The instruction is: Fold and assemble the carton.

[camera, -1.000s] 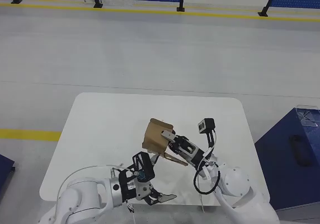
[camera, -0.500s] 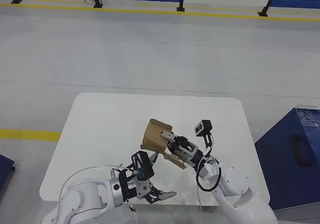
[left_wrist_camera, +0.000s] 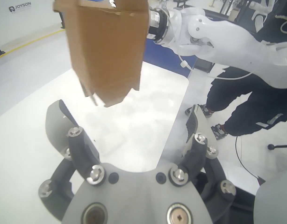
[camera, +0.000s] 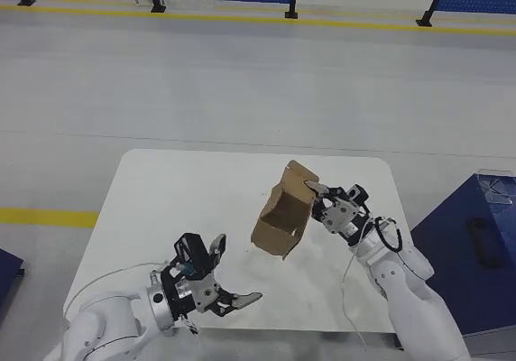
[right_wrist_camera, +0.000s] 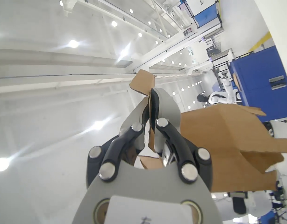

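While the right gripper was pinching a thin cardboard flap between its pressed-together fingertips, the brown carton hung tilted in the air above the white table — clear of the surface, over the table's right half. The box was opened out into a sleeve, its hollow inside showing to the top camera, with loose flaps sticking out at both ends and none of them folded shut. In the right wrist view the carton's body sat off to one side of the jaws, the gripped flap's edge poking out past the fingertips. And the left gripper — spread wide, nothing between its fingers — was held high near the table's front edge, well apart from the carton. From the left wrist camera the carton hung above and ahead of those open jaws, lower flaps ragged and unfolded, the right arm behind it. A blue cabinet stood beside the table on the right
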`<control>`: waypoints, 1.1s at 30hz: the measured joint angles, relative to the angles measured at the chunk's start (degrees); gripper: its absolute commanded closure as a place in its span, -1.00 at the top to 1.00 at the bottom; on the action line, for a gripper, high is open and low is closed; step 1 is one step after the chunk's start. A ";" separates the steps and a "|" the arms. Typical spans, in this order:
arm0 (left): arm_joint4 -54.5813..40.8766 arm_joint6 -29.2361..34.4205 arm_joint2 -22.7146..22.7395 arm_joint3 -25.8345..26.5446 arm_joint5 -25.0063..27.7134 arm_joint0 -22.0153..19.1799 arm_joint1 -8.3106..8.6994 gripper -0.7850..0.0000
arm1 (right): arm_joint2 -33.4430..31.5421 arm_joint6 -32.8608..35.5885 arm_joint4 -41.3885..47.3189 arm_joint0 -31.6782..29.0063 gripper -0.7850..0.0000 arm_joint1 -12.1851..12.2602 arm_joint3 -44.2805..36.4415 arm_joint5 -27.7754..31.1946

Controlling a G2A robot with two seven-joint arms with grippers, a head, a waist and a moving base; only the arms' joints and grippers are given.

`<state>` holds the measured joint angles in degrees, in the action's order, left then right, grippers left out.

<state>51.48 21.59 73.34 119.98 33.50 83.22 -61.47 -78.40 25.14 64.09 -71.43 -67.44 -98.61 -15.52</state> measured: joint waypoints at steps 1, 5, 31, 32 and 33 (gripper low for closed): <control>-0.04 -0.09 0.04 0.00 -0.07 0.03 0.00 1.00 | -0.03 0.02 -0.01 0.00 -1.00 0.00 0.00 -0.06; 0.02 0.05 -0.06 0.00 0.04 -0.01 -0.01 1.00 | 0.04 -0.03 -0.26 -0.01 -1.00 0.00 -0.05 0.08; 64.38 -35.91 -10.44 0.85 -40.79 4.52 -2.05 1.00 | 0.70 -28.89 55.70 4.17 -1.00 -1.67 5.55 -25.11; 65.08 -35.90 -10.94 0.85 -41.65 4.20 -2.20 1.00 | 0.81 -29.22 55.94 4.15 -1.00 -1.67 5.41 -25.17; 65.93 -35.77 -11.39 0.84 -42.51 3.88 -2.34 1.00 | 0.95 -29.52 56.09 4.09 -1.00 -1.66 5.26 -25.24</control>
<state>117.41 -14.17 61.95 120.82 -9.01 87.10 -63.82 -77.45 -4.38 120.17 -67.34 -69.10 -93.35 -40.76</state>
